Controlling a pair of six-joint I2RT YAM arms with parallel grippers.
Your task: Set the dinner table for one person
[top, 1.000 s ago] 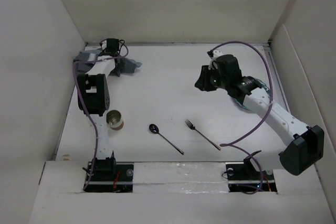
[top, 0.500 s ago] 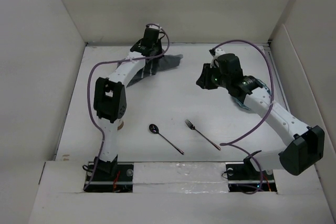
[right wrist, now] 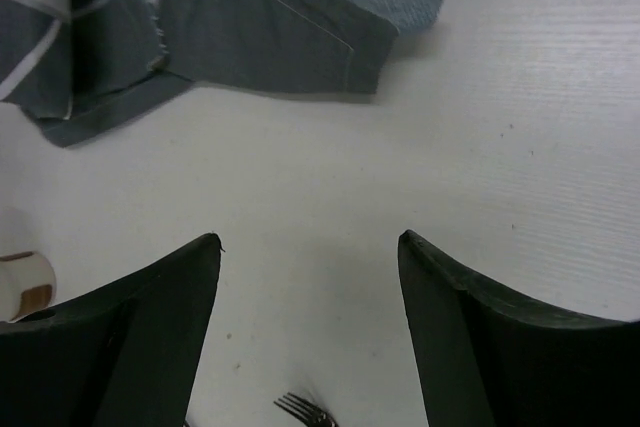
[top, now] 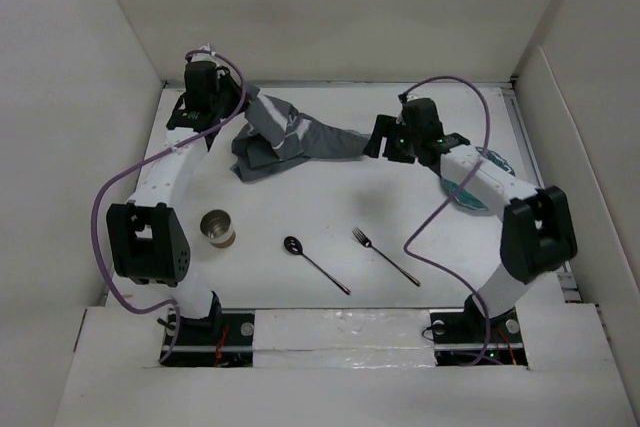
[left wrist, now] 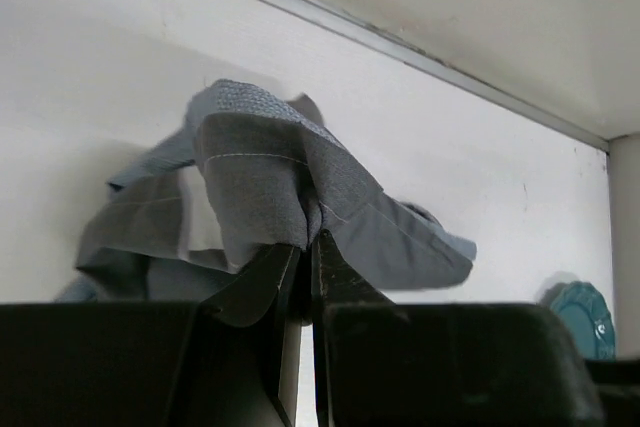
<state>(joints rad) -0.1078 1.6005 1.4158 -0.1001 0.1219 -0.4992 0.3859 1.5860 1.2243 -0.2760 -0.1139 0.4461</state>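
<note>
On the white dinner table point(top: 300, 197), a crumpled dark grey placemat point(top: 290, 137) with white stripes lies at the back. My left gripper point(top: 243, 107) is shut on a bunched fold at its left end, and the left wrist view shows the cloth point(left wrist: 260, 177) pinched between the jaws of the left gripper point(left wrist: 308, 239). My right gripper point(top: 374, 137) stands open just off the placemat's right end. In the right wrist view this gripper point(right wrist: 310, 239) has nothing between its fingers, and the placemat point(right wrist: 260, 27) lies ahead of it.
A metal cup point(top: 217, 228) stands at the near left. A spoon point(top: 312, 262) and a fork point(top: 385, 255) lie near the front centre. A teal plate point(top: 458, 194) sits at the right, partly under my right arm. White walls enclose the table.
The right jaws have opened wide and that arm has come down lower. The left arm swung back to the far left corner, and the placemat now stretches out to the right.
</note>
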